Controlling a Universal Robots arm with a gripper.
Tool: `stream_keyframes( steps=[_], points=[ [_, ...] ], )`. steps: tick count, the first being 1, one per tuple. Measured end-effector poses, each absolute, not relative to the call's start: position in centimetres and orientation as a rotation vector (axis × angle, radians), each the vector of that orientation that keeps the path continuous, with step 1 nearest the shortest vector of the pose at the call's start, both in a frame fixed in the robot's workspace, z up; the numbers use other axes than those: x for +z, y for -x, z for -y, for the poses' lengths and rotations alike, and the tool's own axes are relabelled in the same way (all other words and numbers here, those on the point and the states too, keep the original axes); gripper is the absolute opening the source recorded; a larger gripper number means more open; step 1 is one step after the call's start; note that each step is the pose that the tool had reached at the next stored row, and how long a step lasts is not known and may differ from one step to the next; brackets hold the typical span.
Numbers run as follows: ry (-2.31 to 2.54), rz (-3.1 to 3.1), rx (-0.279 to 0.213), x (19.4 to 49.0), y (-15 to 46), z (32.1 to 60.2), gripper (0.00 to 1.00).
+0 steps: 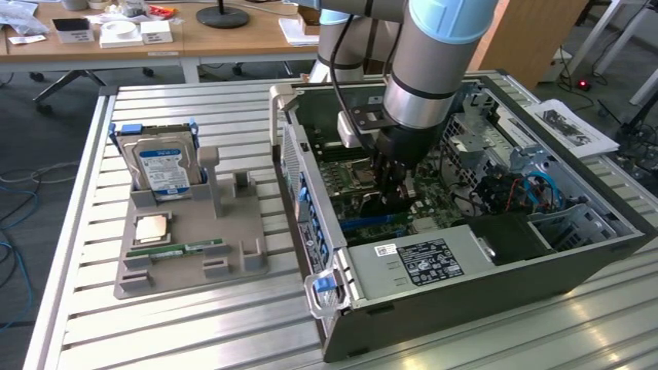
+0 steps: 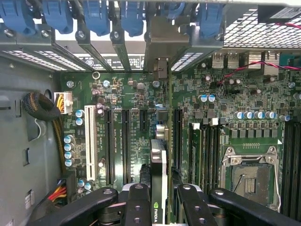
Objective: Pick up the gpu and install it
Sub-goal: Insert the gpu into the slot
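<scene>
the arm reaches down into the open computer case (image 1: 463, 266), which lies on its side on the slatted metal table (image 1: 206, 324). the gripper (image 1: 389, 196) is low over the motherboard (image 2: 136, 94). in the wrist view its black fingers (image 2: 137, 197) are pinched on the gpu (image 2: 158, 160), one on each face, with the card held on edge between them and a green logo showing on its top edge. the card runs in line with the long black expansion slots (image 2: 126, 141), some way from the white slot (image 2: 89, 141) and apart from the empty cpu socket (image 2: 249, 179). whether its lower edge sits in a slot cannot be told. on the exterior view's left a grey holder (image 1: 196, 266) carries an upright hard drive (image 1: 165, 166), a cpu chip (image 1: 152, 229) and a green memory stick (image 1: 190, 249).
</scene>
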State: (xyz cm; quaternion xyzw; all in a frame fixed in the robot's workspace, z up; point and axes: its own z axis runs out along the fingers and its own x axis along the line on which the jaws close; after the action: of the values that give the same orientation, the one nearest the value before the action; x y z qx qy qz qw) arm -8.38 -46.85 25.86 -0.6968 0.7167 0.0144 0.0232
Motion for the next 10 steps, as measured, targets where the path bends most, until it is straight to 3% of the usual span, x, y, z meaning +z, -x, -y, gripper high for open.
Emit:
stream_keyframes(
  steps=[10],
  points=[
    [2.158,-2.212,0.038,25.87,8.50,46.84,0.27]
  ],
)
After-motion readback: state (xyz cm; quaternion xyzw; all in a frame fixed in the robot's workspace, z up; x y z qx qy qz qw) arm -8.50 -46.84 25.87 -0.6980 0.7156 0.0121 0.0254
